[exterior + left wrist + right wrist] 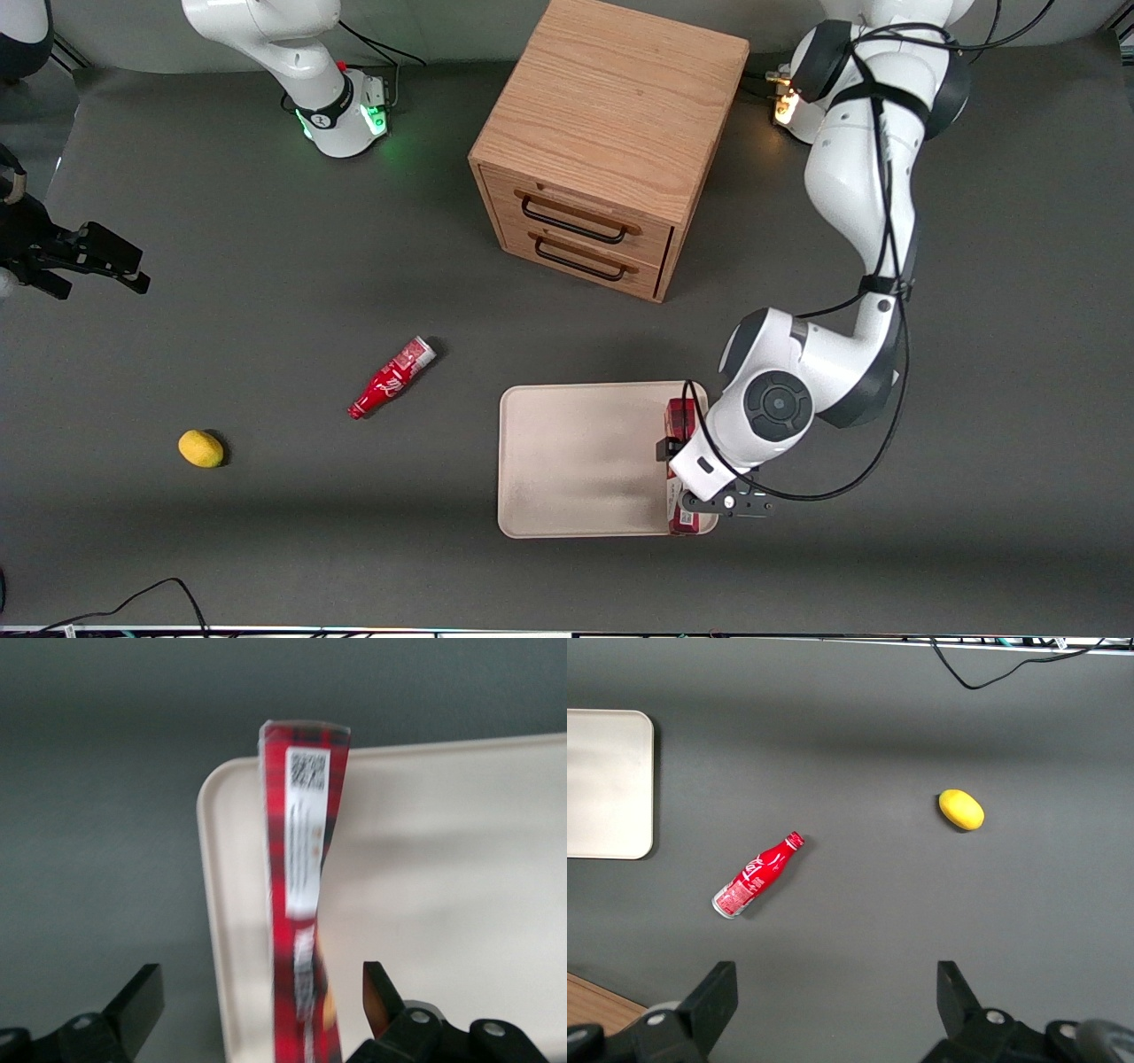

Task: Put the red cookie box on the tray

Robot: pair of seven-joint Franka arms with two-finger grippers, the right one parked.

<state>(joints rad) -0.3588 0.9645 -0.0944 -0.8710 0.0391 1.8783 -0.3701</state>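
Low in the front view, a little off centre, the working arm's gripper (698, 489) hangs straight over the edge of the tray (576, 461) that faces the arm's own end of the table. The red cookie box (680, 424) lies along that edge, mostly hidden under the wrist.

From the wrist camera the gripper (259, 981) has its jaws spread wide. The red cookie box (299, 859) runs between them with a gap showing on each side, so it holds nothing. The box looks to be resting on a narrow side, its white label patch facing up, just inside the rim of the tray (213, 904).

As I see it, the job is nearly finished and the risk is all in the retreat. A box balanced on a thin face topples easily. If the arm lifts away at a slant, or a fingertip (376, 988) brushes the cardboard on the way up, the box could tip over. Since it sits so close to the rim, a fall outward would leave it leaning on the rim or off on the grey table (266, 266). A fall inward would do no harm. I can't tell whether the box's base is fully inside the rim or partly on it; if it is on the rim, it may slide without any help.

The red bottle (392, 377), yellow fruit (201, 448) and wooden drawer cabinet (611, 133), all higher in the front view or well off sideways, are out of the way.
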